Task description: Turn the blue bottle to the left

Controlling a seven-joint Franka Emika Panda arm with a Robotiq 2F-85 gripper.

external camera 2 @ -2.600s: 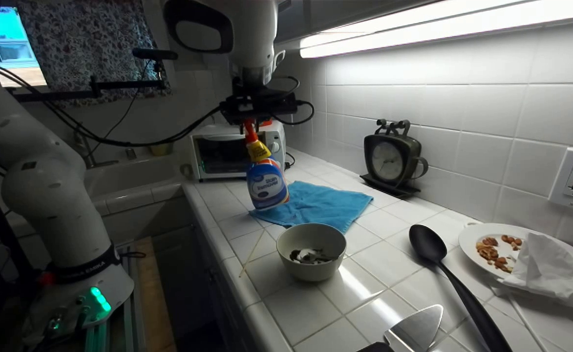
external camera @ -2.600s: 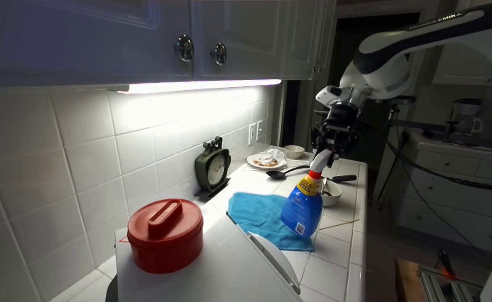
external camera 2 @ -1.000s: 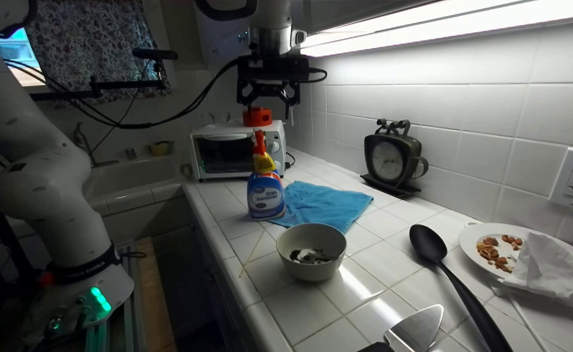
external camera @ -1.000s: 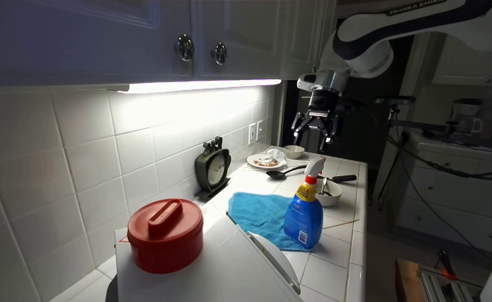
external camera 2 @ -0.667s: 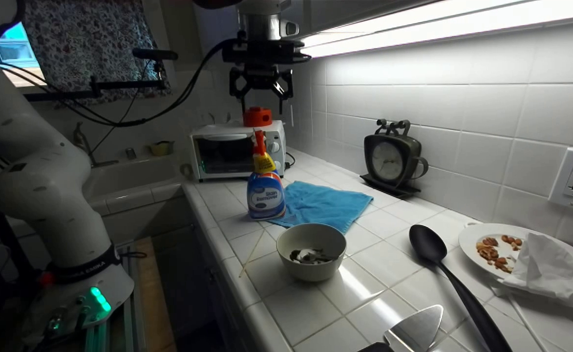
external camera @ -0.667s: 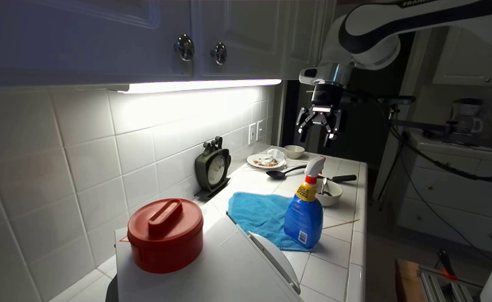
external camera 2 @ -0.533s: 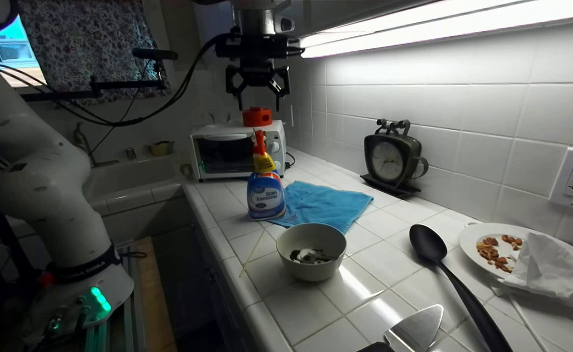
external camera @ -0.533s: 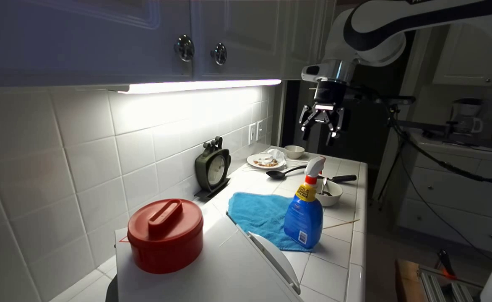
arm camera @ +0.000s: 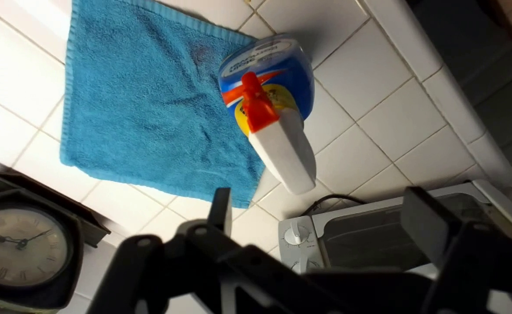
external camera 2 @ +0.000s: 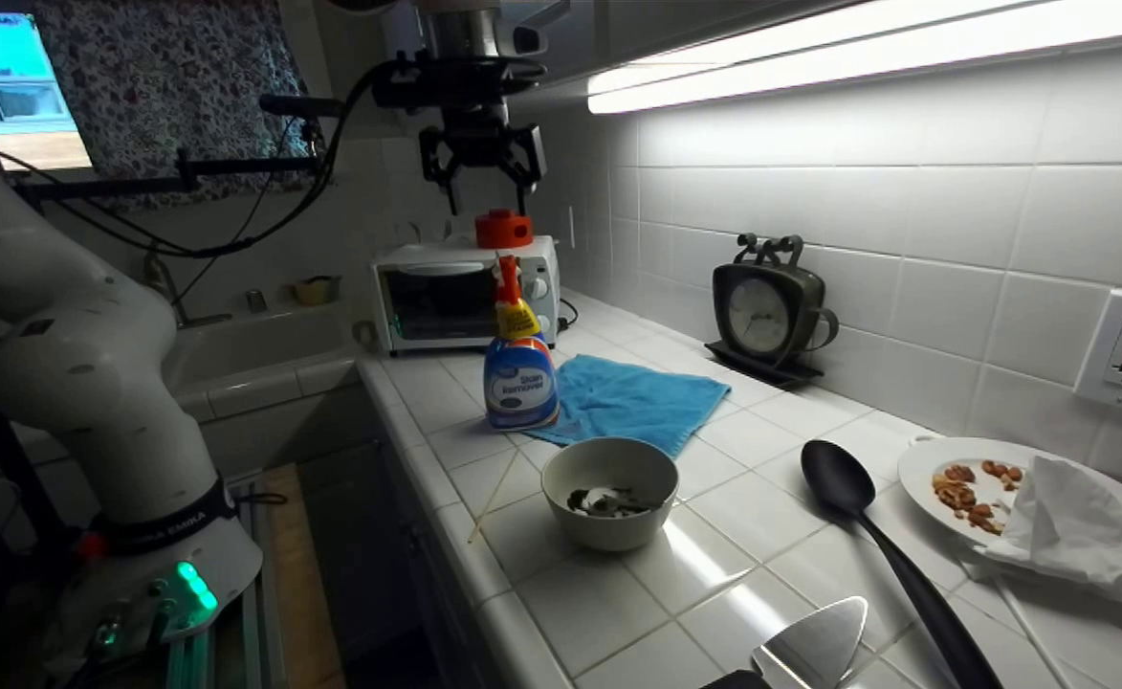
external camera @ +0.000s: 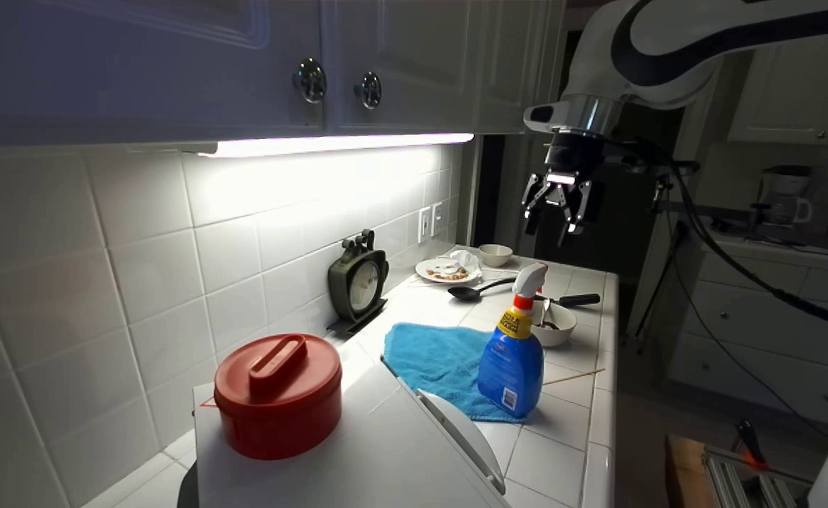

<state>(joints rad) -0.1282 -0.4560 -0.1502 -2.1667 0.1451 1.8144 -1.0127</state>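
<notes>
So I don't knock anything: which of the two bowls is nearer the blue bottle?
The near bowl, partly hidden behind the blue bottle in an exterior view; the far bowl sits farther back, near the plate.

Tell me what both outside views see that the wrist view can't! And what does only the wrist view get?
Only the exterior views show things like the red pot, the spoon, a bowl, the plate and the lamp. All of these are in both exterior views.

Only the wrist view sees the bottle steeply from above, with its Stain Remover label upside down. I can't spot any whole thing that is in that view alone.

All three share the bottle, the cloth, the clock, the oven and the gripper, which is open.
</notes>
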